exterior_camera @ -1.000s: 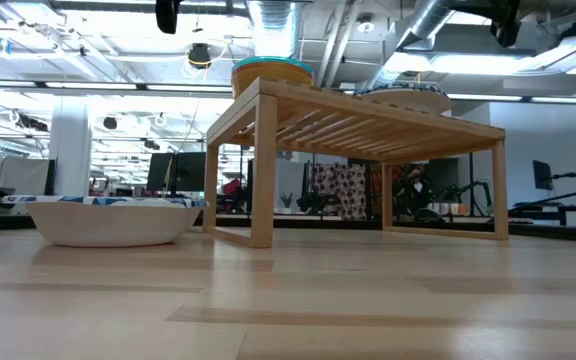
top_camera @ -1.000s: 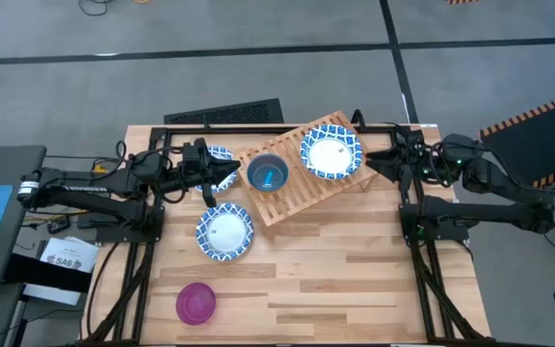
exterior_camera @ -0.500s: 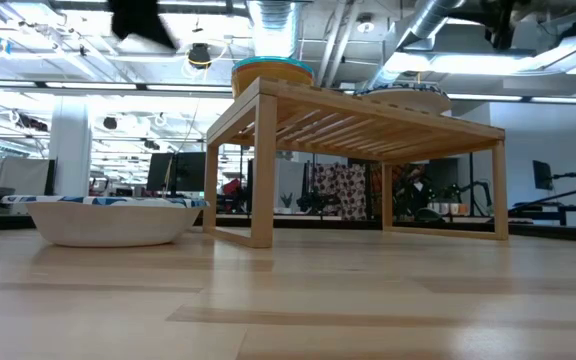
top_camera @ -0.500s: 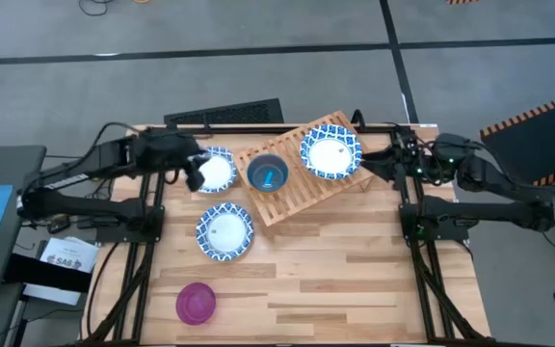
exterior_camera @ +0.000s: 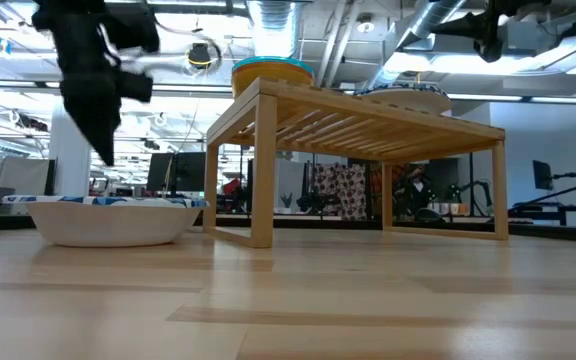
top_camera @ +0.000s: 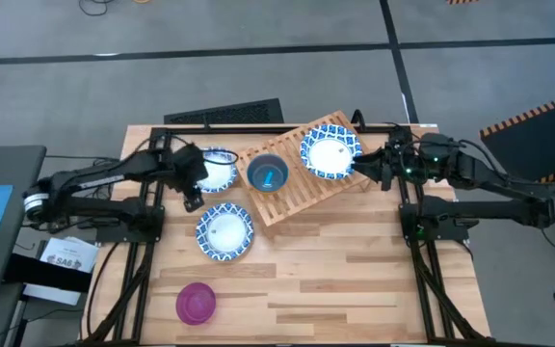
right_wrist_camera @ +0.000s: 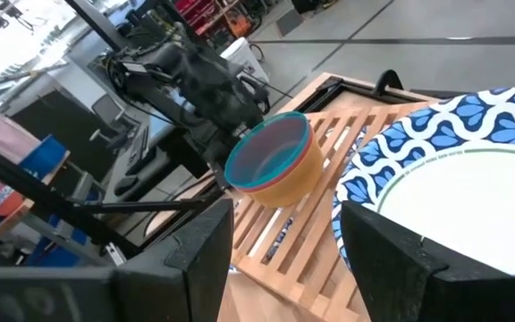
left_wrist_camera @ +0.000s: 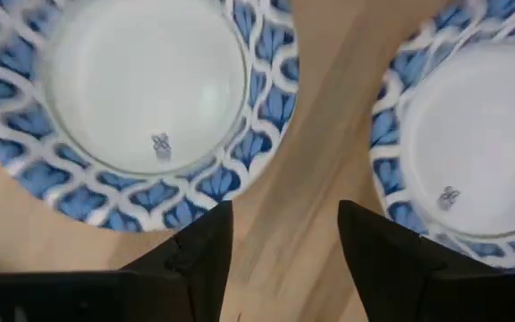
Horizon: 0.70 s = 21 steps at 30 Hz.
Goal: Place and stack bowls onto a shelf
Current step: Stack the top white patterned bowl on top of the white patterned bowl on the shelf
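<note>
- The left gripper point(top_camera: 193, 183) hangs over the table's far left part, its fingers point(left_wrist_camera: 190, 255) apart and holding nothing, between two patterned bowls.
- One patterned bowl point(top_camera: 216, 170) lies on the table just left of the shelf point(top_camera: 302, 172); a second patterned bowl point(top_camera: 224, 232) sits nearer, and a purple bowl point(top_camera: 196, 303) near the front edge.
- On the shelf stands a stack of small plastic bowls point(top_camera: 268, 173), teal on top, and a third patterned bowl point(top_camera: 331, 154) at the right.
- The right gripper point(top_camera: 372, 170) waits just right of the shelf, fingers point(right_wrist_camera: 195, 250) apart, empty.
- I judge that the step is picking up a table bowl; next the left gripper must descend over one rim and close.
</note>
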{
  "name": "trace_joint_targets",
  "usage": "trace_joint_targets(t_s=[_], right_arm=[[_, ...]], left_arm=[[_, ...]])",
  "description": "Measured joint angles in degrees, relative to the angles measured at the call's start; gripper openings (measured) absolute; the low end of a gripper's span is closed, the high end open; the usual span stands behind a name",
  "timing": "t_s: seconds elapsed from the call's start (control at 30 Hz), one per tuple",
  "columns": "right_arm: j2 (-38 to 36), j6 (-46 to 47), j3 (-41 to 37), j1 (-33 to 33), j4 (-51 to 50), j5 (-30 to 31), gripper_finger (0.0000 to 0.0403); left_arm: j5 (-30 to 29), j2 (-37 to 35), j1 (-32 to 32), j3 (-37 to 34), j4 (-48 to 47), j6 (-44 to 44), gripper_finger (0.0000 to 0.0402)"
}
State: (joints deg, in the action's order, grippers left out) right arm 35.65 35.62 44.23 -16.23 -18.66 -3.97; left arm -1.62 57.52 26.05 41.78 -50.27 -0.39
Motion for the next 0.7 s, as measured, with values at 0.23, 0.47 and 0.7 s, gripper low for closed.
trace_joint_targets(t_s=[0.23,0.47,0.7], right_arm=[[-0.03,0.00,0.00,0.02,-0.13,-0.02,0.0232],[-0.03,0.00,0.00,0.02,-0.23,-0.02,0.0232],[-0.03,-0.01,0.00,0.02,-0.21,-0.01,0.0232]], left_arm=[[-1.26,10.76,-0.01,0.16,7.27,14.44,0.0189],[-2.52,18.81,0.06,0.18,8.00,24.49,0.0189],[-5.31,22.33,0.08,0.18,11.60,25.36,0.0181]])
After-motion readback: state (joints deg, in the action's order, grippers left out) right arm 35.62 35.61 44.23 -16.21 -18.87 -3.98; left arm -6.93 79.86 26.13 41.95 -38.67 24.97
